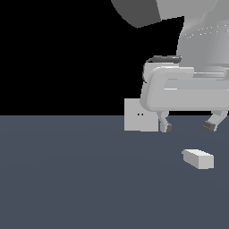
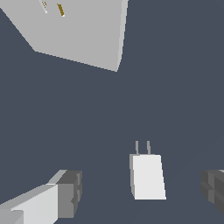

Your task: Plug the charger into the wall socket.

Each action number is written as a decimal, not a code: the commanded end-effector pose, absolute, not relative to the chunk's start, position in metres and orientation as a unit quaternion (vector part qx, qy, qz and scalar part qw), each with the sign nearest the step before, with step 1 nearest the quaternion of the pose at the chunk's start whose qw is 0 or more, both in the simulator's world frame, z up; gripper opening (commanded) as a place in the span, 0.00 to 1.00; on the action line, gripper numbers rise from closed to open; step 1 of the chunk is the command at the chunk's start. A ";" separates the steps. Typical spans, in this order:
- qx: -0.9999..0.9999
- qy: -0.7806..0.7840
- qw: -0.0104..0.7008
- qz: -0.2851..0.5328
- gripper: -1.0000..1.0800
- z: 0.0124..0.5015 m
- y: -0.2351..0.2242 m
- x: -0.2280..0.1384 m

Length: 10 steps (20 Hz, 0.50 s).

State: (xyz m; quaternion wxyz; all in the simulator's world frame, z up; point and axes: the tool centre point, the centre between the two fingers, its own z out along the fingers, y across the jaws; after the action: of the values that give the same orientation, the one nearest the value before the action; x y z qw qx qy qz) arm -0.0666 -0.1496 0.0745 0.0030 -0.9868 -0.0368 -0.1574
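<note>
jaws (image 1: 188, 126) hang spread wide above the bench (image 1: 67, 179), nothing between them. i see both fingertips (image 2: 70, 192) in the wrist view, one on each side of the charger (image 2: 148, 177), neither touching it.

the charger lies flat on the bench, below the jaws and slightly toward the camera in the exterior view. two thin prongs (image 2: 142, 147) stick out of one short end, aimed roughly toward the wall socket (image 1: 136, 115). the socket stands upright on the bench well apart from the charger, toward the exterior view's left, part of it hidden behind the arm's hand. its two small holes (image 2: 61, 9) show near the plate's centre.

my read on handling: a small, rigid block, likely light, with smooth plain faces that could slip or twist under a loose pinch. the prongs look thin, so i keep clear of them. i judge the best hold is across the two long side faces, mid-body, with prongs free and level. the block looks narrower than the present gap, so there is room to descend. a skewed grip would misalign the prongs at the holes.
</note>
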 end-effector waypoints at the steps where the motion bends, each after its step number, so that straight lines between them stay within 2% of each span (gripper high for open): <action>1: -0.985 -0.037 0.004 -0.166 0.96 0.071 -0.155 -0.067; 10: -0.983 -0.038 0.007 -0.180 0.96 0.063 -0.167 -0.069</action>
State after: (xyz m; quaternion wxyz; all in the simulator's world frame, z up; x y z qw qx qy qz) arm -0.0689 -0.1662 0.0636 0.0065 -0.9833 -0.0374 -0.1781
